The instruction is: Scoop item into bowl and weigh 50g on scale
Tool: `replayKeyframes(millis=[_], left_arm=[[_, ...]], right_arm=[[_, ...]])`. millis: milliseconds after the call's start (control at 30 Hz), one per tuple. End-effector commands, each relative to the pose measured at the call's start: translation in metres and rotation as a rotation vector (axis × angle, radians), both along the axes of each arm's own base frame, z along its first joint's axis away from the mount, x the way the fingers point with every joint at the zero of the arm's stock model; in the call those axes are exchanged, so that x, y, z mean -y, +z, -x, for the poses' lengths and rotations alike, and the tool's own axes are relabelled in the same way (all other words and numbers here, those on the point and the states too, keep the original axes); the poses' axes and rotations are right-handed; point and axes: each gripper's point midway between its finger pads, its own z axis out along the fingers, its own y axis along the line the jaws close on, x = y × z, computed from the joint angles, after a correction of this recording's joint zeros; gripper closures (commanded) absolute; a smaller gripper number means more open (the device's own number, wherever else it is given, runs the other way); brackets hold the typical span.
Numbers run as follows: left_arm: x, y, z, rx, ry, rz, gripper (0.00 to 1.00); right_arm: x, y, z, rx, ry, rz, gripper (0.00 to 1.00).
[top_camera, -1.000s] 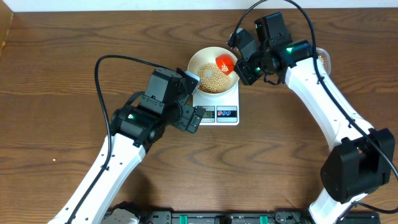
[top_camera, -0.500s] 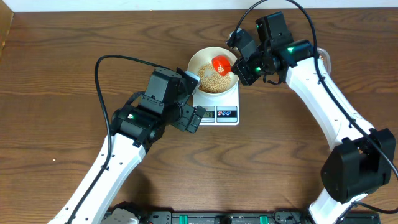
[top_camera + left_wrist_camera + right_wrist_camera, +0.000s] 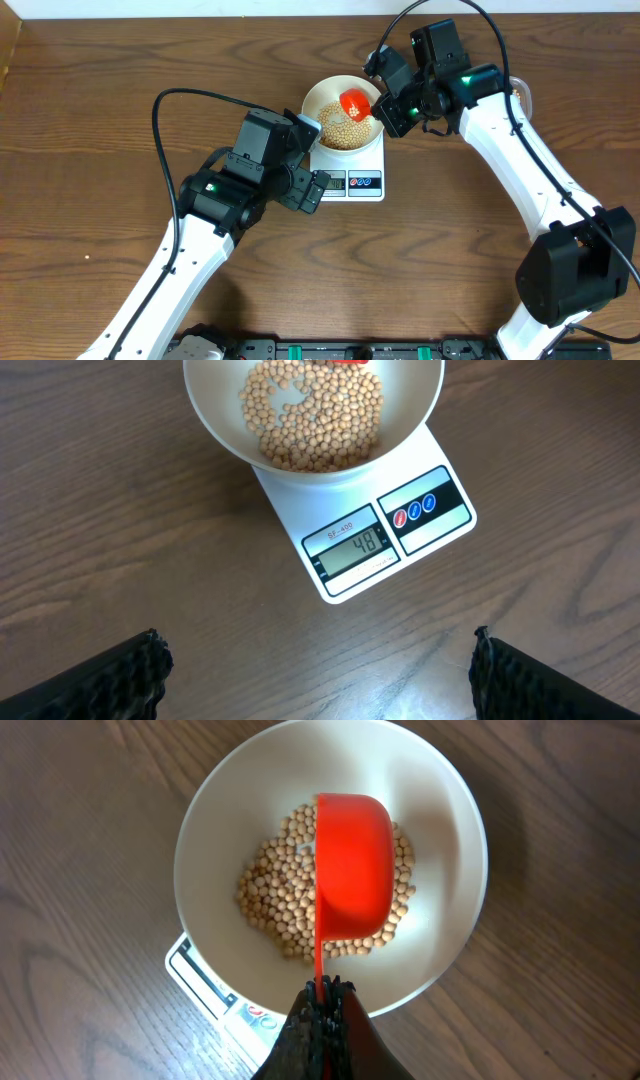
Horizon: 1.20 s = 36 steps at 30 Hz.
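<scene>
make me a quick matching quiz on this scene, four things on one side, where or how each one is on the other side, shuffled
Things:
1. bowl
2. red scoop
3. beans
4. left claw

Place or state:
a. open, holding nothing
b. sitting on the scale
c. gripped by the shut right claw, over the bowl
d. heaped inside the bowl

Pairs: 1-b, 2-c, 3-d, 4-a

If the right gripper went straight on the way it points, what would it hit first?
Probably the beans in the bowl: the red scoop in the right gripper hangs over them; depth unclear.
</scene>
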Motion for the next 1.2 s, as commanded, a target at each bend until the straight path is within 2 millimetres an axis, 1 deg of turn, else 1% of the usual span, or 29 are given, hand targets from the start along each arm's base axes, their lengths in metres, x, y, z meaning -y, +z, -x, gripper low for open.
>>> replayKeyframes(millis=[0,200,367,500,833,1000,1167], left_arm=[[-0.001,-0.001,0.001,-0.001,-0.008,-0.002,0.03],[-0.001,-0.001,0.001,-0.001,-0.008,-0.002,0.02],[-0.001,-0.001,0.001,-0.001,-0.008,-0.002,0.03],[-0.001,-0.001,0.001,-0.001,-0.008,-0.002,0.03],[-0.001,-0.001,0.001,-0.001,-0.008,-0.002,0.03],[-0.001,-0.001,0.001,-0.001,-0.008,-0.002,0.02],[-0.001,-0.001,0.001,-0.001,-0.008,-0.002,0.02]], right_arm=[[-0.003,0.012,0.003,0.046,0.016,0.017,0.99],[-0.012,0.008,0.007,0.089,0.037,0.102,0.99],[-0.009,0.009,0.005,0.085,0.032,0.087,0.99],[-0.008,0.011,0.005,0.070,0.039,0.048,0.99],[-0.019,0.023,0.013,0.003,0.088,-0.123,0.99],[-0.010,0.028,0.010,-0.018,0.070,-0.175,0.99],[-0.004,0.028,0.006,-0.017,0.056,-0.177,0.99]])
